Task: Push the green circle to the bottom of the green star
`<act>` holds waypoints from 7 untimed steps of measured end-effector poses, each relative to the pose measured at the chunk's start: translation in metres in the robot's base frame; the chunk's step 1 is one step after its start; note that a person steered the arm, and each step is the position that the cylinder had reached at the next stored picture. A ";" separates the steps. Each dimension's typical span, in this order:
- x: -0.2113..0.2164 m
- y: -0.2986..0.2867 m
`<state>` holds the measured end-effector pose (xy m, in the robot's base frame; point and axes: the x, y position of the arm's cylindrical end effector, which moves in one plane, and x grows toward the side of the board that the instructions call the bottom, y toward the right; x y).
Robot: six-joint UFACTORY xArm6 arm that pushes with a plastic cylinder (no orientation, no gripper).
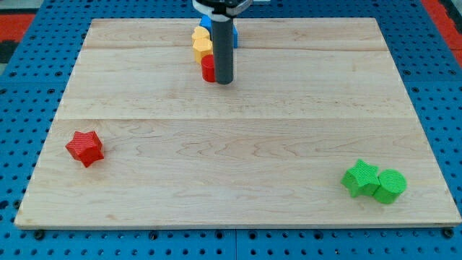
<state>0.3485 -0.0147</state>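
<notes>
Resting at twelve o'clock on the surface (238,144), my tip (224,81), a plain rod end effector holding nothing, sits well apart from the green circle (390,185), which touches the green star (361,178) at four o'clock, so a careless push may shove both.

Star (360,178) near board's (238,180) bottom-right corner, cylinder (390,185) touching its right side. Second star (85,147) alone at view's left, well apart from rest. Cluster of blocks (203,45) at top centre, one small block (208,68) at cluster's bottom. My tip (224,81) just right of that block.
</notes>
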 end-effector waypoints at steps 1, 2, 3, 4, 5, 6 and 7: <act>-0.023 0.001; -0.004 0.032; 0.069 0.125; 0.155 0.210; 0.218 0.255; 0.250 0.288; 0.268 0.311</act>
<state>0.6166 0.2960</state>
